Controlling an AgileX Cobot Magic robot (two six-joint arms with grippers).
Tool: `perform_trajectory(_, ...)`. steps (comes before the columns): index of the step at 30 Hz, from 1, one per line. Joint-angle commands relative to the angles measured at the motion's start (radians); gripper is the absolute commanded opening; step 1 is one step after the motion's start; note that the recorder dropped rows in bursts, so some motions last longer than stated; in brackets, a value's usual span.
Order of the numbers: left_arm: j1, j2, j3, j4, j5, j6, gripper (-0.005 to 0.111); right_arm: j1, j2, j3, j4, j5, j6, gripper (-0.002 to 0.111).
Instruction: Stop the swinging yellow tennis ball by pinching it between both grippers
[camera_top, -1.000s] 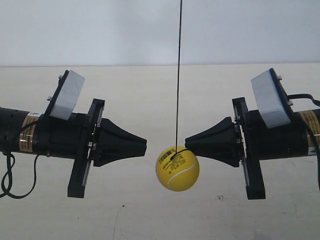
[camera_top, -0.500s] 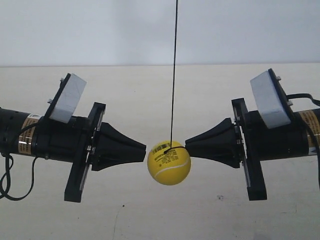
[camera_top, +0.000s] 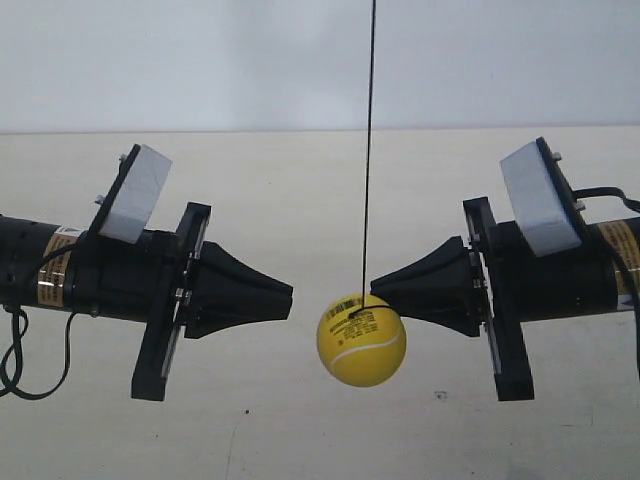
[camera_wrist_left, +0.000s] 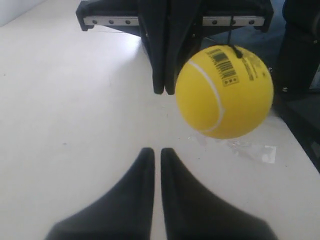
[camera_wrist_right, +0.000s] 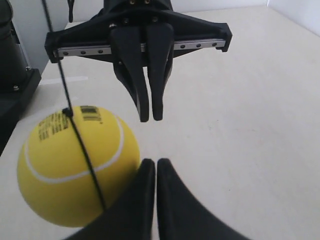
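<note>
Smooth yellow tennis ball (camera_top: 361, 352), matt black plastic left gripper (camera_wrist_left: 154, 150) and right gripper (camera_wrist_right: 151, 161), smooth matt table (camera_top: 300, 425)

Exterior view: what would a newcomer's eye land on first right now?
The bright yellow tennis ball with its barcode sticker, hanging on a thin dark string at the centre. The black cone-tipped right gripper sits right beside the ball's top, while the matching left gripper faces it across a clear gap; both are shut.

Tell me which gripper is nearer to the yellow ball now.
The right gripper: its shut fingers are right beside the yellow tennis ball, while the left gripper stands clearly apart from it.
</note>
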Motion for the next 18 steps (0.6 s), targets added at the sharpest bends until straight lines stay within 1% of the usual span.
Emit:
perform_trajectory(1,-0.004,-0.005,-0.005,-0.012,-0.012,0.002,0.005,0.001,-0.007,-0.006,-0.011,-0.011,-0.003,0.0)
perform_trajectory(7,-0.004,-0.005,-0.005,-0.01,-0.012,0.002,0.005,0.001,-0.007,-0.034,-0.07,-0.011,0.037,0.0)
perform_trajectory(18,-0.004,-0.005,-0.005,-0.008,-0.012,-0.004,0.005,0.001,-0.007,-0.033,-0.074,-0.011,0.032,0.0)
